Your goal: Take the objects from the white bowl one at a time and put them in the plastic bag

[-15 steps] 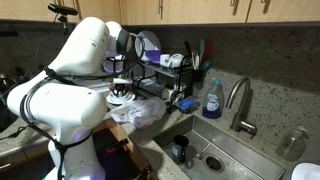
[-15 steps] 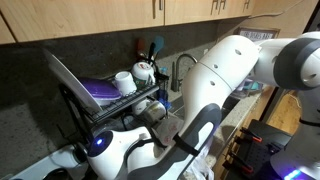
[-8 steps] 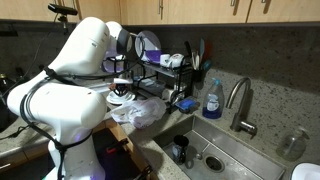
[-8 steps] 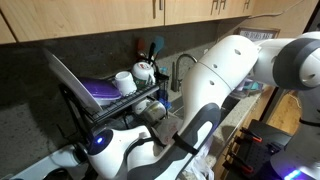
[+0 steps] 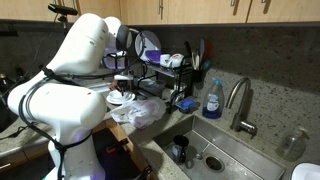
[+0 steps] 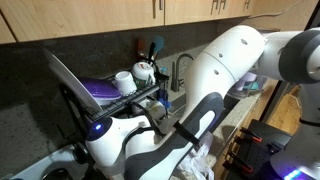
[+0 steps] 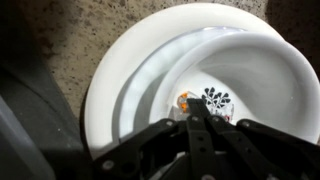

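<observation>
Arm (image 6: 225, 85) has shifted since half a second ago: in an exterior view its big white link now sits slightly higher. In an exterior view the gripper (image 5: 121, 86) hangs over the bowl (image 5: 117, 98), about where it was, maybe a touch higher.

Wrist view: gripper (image 7: 197, 108) fingers are drawn in together at centre, tips down inside the bowl (image 7: 265, 60). A small orange-and-dark item (image 7: 205, 99) lies right at the tips on the bowl floor. Can't tell if it is pinched or just beside the tips, or if the dark pattern is printed on the bowl.

Bag (image 5: 143, 112) lies crumpled on the counter just beside the bowl, sink side.

Judgement: the fingers have closed for a pick and the arm is starting to reposition. Next the gripper stays over the bowl, then opens again. Transfer not done yet. Risk: the item may slip from a shallow pinch.
</observation>
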Robot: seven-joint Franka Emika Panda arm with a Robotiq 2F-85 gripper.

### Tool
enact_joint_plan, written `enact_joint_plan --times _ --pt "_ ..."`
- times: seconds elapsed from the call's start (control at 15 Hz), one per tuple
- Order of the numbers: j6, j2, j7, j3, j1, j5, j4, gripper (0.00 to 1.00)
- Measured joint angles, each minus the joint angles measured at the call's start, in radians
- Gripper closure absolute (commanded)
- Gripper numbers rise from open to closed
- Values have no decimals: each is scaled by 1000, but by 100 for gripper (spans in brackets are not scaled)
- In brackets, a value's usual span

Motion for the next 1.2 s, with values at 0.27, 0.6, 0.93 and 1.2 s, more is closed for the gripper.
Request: enact_joint_plan --times 0.27,0.6,0.93,1.2 --pt "0 -25 15 0 -3 0 -7 96" --pt "0 -23 -14 6 0 0 -10 68" --pt "0 -12 -64 13 4 0 -8 32" --pt "-1 15 -76 13 8 0 7 50"
